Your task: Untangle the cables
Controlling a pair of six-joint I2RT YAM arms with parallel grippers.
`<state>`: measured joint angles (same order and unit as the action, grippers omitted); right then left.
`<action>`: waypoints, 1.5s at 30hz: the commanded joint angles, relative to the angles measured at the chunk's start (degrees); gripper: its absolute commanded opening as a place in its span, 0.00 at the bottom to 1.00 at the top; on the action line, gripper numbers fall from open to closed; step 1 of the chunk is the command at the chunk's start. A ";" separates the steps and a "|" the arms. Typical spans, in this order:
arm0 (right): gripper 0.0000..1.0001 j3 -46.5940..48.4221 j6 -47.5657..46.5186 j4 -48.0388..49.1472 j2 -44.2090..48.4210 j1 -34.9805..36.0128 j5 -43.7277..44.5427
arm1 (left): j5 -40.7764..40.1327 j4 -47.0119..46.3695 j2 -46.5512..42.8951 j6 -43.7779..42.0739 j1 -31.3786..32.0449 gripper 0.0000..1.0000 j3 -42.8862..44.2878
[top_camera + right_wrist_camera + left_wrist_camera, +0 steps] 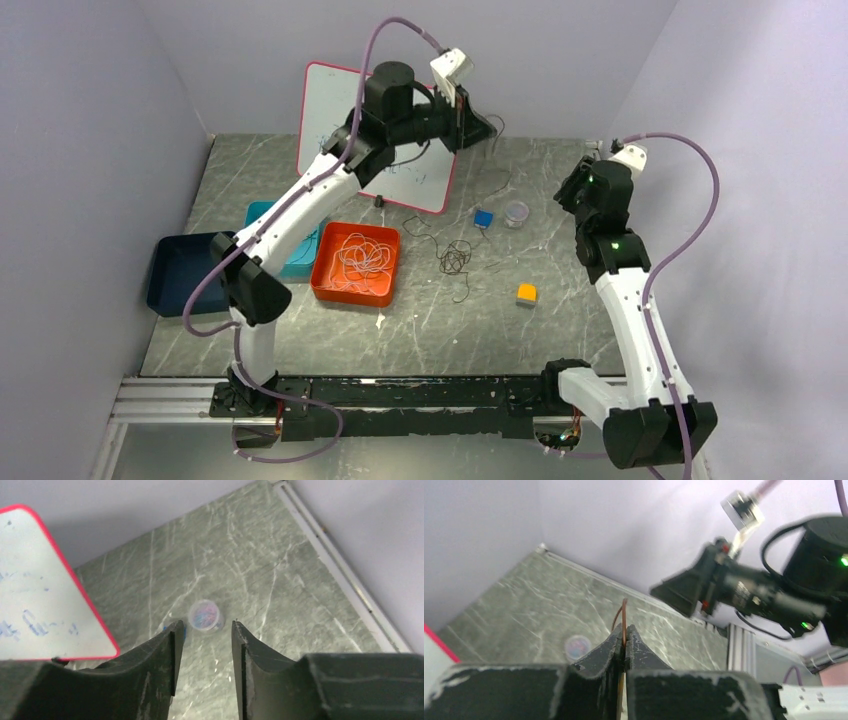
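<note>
A dark tangle of cables (pixel 455 260) lies on the grey table (pixel 560 330) near its middle. White cables (pixel 362 255) sit coiled in the orange tray (pixel 326 283). My left gripper (pixel 481 127) is raised at the back of the table. In the left wrist view it (pixel 625 631) is shut on a thin reddish-brown cable (pixel 624 611), which sticks up between the jaws. A thin strand (pixel 499 182) hangs from it toward the table. My right gripper (pixel 572 188) is at the back right. In the right wrist view it (pixel 206 630) is open, with nothing between its fingers.
A red-edged whiteboard (pixel 400 178) leans at the back under the left arm. A blue block (pixel 484 218), a clear round pot (pixel 517 213) and an orange block (pixel 527 294) stand on the table. A teal tray (pixel 262 214) and a dark blue bin (pixel 178 272) sit at the left.
</note>
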<state>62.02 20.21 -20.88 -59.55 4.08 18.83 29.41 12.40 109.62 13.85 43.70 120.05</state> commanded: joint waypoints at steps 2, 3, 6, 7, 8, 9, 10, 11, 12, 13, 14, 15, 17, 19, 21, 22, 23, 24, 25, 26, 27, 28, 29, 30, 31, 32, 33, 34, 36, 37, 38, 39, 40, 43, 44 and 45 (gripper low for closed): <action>0.47 -3.66 2.05 1.84 5.95 -0.28 -5.33 | 2.81 7.65 6.35 1.10 -2.40 0.07 11.96; 0.47 -5.07 1.54 2.72 7.32 -0.22 -6.58 | 2.95 7.40 6.87 1.61 -2.76 0.07 13.29; 0.50 -10.69 -1.91 7.83 11.96 -0.22 -15.05 | 2.89 5.68 7.08 2.80 -3.69 0.07 14.45; 0.52 -12.80 -3.53 10.80 13.52 -0.25 -19.52 | 2.77 5.30 6.91 3.10 -3.91 0.07 14.69; 0.53 -15.53 -5.10 13.31 14.77 -0.24 -23.86 | 2.79 5.16 6.82 3.19 -4.06 0.07 14.98; 0.54 -17.25 -6.01 16.51 15.75 -0.28 -27.24 | 2.83 5.16 6.78 3.28 -4.14 0.07 15.42; 0.56 -18.75 -6.33 18.67 16.41 -0.25 -30.51 | 2.90 5.35 6.73 3.29 -4.12 0.07 15.89; 0.56 -20.10 -6.40 20.51 16.67 -0.23 -32.57 | 3.07 5.42 6.60 3.23 -4.17 0.07 16.23; 0.57 -21.04 -6.36 22.10 16.67 -0.26 -33.99 | 3.26 5.28 6.23 3.33 -4.12 0.07 16.19; 0.58 -21.95 -6.14 23.41 16.36 -0.26 -35.04 | 3.44 5.07 5.79 3.40 -4.15 0.07 15.92; 0.59 -22.58 -5.84 24.68 15.94 -0.25 -36.08 | 3.46 4.82 5.26 3.47 -4.13 0.07 15.61; 0.60 -23.27 -5.49 26.30 15.33 -0.24 -37.40 | 3.45 4.64 4.75 3.57 -4.11 0.07 15.31; 0.64 -24.92 -3.97 30.04 13.98 -0.22 -40.46 | 3.24 4.46 3.94 3.60 -4.11 0.07 15.05; 0.67 -26.41 -1.54 34.01 12.18 -0.01 -43.97 | 3.02 4.49 3.33 3.54 -4.11 0.07 15.12; 0.68 -27.44 -0.09 37.56 10.18 0.63 -46.65 | 2.95 4.48 2.90 3.57 -4.11 0.07 15.23; 0.68 -27.81 0.33 38.89 9.34 1.36 -47.07 | 3.01 4.40 2.76 3.69 -4.07 0.07 15.22; 0.68 -28.21 0.59 39.83 8.34 2.27 -46.57 | 3.03 4.26 2.51 3.76 -4.13 0.07 15.17; 0.68 -28.50 0.55 40.59 7.49 3.06 -45.97 | 3.05 4.10 2.23 3.92 -4.12 0.07 15.09; 0.68 -28.85 0.72 41.64 6.57 3.86 -45.61 | 3.15 3.97 2.07 4.13 -4.14 0.07 15.04; 0.68 -29.09 0.86 42.54 5.52 4.46 -45.48 | 3.20 3.95 1.92 4.20 -4.19 0.07 15.11; 0.68 -29.39 0.99 43.78 4.40 5.42 -45.44 | 3.24 3.90 1.86 4.20 -4.09 0.07 15.19; 0.67 -29.48 1.03 44.68 3.21 6.15 -45.12 | 3.25 3.89 1.77 4.33 -4.12 0.07 15.35; 0.67 -29.58 1.04 45.56 2.05 6.99 -44.74 | 3.35 3.90 1.69 4.43 -4.09 0.07 15.51; 0.67 -29.63 1.04 46.51 0.89 8.03 -44.27 | 3.44 3.92 1.61 4.62 -4.07 0.07 15.79; 0.67 -29.66 0.96 47.61 -0.37 8.99 -43.84 | 3.59 3.91 1.48 4.78 -4.14 0.07 16.06; 0.67 -29.60 1.00 48.74 -1.71 10.01 -43.58 | 3.70 3.91 1.39 4.98 -4.10 0.07 16.17; 0.67 -29.42 1.05 50.01 -3.15 10.99 -43.49 | 3.87 3.81 1.26 5.15 -4.10 0.07 16.41; 0.67 -29.08 1.11 51.08 -4.52 11.89 -43.40 | 3.88 3.86 1.15 5.22 -4.16 0.07 16.59; 0.66 -28.30 1.07 52.83 -8.11 13.75 -42.71 | 3.90 4.22 0.80 5.39 -4.12 0.07 17.38; 0.65 -28.05 1.11 53.57 -9.49 14.42 -42.16 | 3.84 4.32 0.57 5.36 -4.18 0.07 17.76; 0.63 -28.07 1.69 54.63 -10.74 14.77 -41.55 | 3.69 4.45 0.28 5.42 -4.11 0.07 18.03; 0.59 -28.23 2.56 55.62 -11.88 14.95 -40.67 | 3.53 4.42 -0.18 5.48 -4.09 0.07 18.10; 0.54 -28.45 3.32 56.44 -12.91 15.01 -39.70 | 3.34 4.34 -0.65 5.57 -4.14 0.07 18.16; 0.41 -29.21 5.25 58.17 -16.51 15.19 -36.72 | 2.27 3.75 -2.51 6.02 -4.16 0.07 17.93; 0.39 -29.67 5.51 59.30 -17.89 15.32 -36.52 | 1.95 3.32 -3.21 6.28 -4.22 0.07 17.86; 0.38 -29.99 5.73 60.31 -19.20 15.50 -36.33 | 1.78 2.80 -3.93 6.58 -4.30 0.07 17.86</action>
<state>33.10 23.68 32.80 -75.09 19.03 -21.04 31.70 17.47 110.65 18.90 39.83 135.59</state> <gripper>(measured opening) 0.413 0.074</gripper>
